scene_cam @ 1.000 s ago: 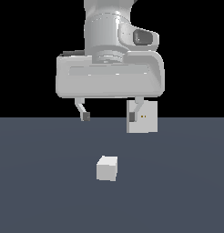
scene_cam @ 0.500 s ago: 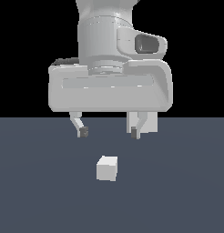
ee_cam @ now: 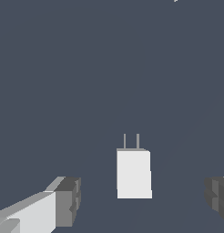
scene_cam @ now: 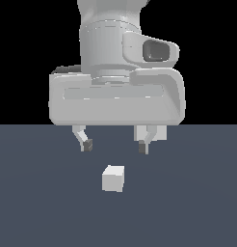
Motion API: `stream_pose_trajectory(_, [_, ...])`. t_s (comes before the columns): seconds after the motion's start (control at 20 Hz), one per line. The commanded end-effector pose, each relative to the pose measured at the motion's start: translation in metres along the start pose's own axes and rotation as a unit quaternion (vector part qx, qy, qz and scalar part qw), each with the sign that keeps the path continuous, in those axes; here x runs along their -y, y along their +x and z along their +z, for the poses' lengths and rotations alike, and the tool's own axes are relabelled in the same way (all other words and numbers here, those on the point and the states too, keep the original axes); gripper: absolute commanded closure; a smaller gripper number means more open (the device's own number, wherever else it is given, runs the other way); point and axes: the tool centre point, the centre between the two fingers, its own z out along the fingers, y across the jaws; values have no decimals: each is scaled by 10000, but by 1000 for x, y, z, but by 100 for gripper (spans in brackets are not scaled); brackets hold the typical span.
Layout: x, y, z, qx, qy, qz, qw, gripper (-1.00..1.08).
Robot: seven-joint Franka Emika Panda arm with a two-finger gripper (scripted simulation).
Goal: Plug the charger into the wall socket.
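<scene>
The charger [scene_cam: 113, 178] is a small white cube lying on the dark grey floor in the exterior view. In the wrist view the charger [ee_cam: 134, 174] shows two thin prongs at one end. My gripper [scene_cam: 113, 145] is open and empty, hanging above and slightly behind the charger, with its fingers spread wider than the cube. In the wrist view the gripper [ee_cam: 143, 200] has one fingertip [ee_cam: 68, 201] on each side of the charger, apart from it. The wall socket [scene_cam: 159, 133] is partly hidden behind the hand body; its lower part shows on both sides of the gripper's right finger.
The dark grey floor [scene_cam: 197, 202] spreads across the lower half of the exterior view. The large white hand body [scene_cam: 115, 99] fills the middle of that view and blocks what lies behind it.
The gripper has come lower and closer to the camera over the charger and now covers the upper part of the wall socket. Its fingers stay open. The charger has not moved.
</scene>
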Motion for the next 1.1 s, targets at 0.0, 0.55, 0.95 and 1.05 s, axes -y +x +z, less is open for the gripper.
stream_pose_trajectory(0.0, [0,0,1,-2,0,1,10000,-92])
stream_pose_trajectory(0.55, [0,-7,38,-8,-2,5,10000,-92])
stream_pose_trajectory(0.95, [0,-8,50,-9,-2,6,10000,108])
stream_pose_trajectory(1.05, [0,-8,50,-9,-2,6,10000,108])
